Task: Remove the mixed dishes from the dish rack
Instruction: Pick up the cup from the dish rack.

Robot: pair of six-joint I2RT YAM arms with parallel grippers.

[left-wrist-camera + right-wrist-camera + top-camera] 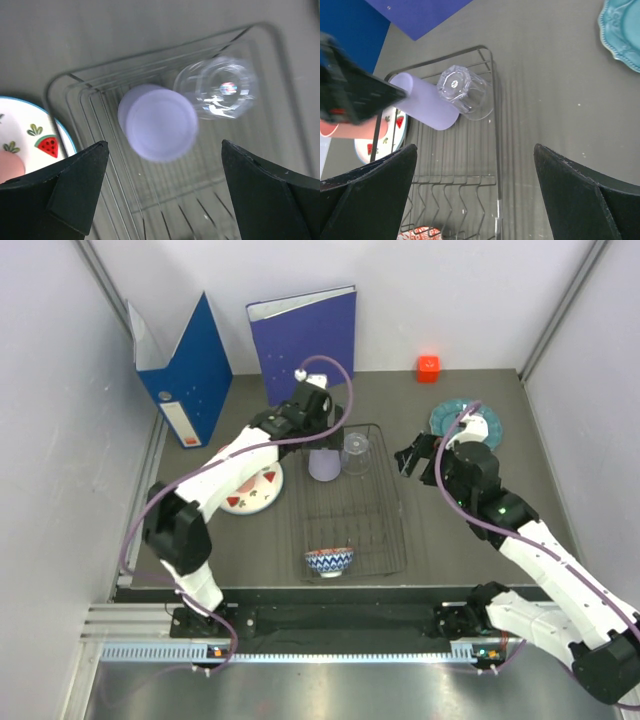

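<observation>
The left hand hovers over the far end of the dish rack, fingers spread wide and holding nothing, directly above the upturned lavender cup. The clear glass tumbler, also upside down, stands just beside it in the rack. The small patterned bowl sits at the rack's near end. On the desk, the white plate lies left of the rack, with what may be the pink cup on it, mostly hidden. The teal plate lies to the right. The right hand hangs released and empty, right of the rack.
</observation>
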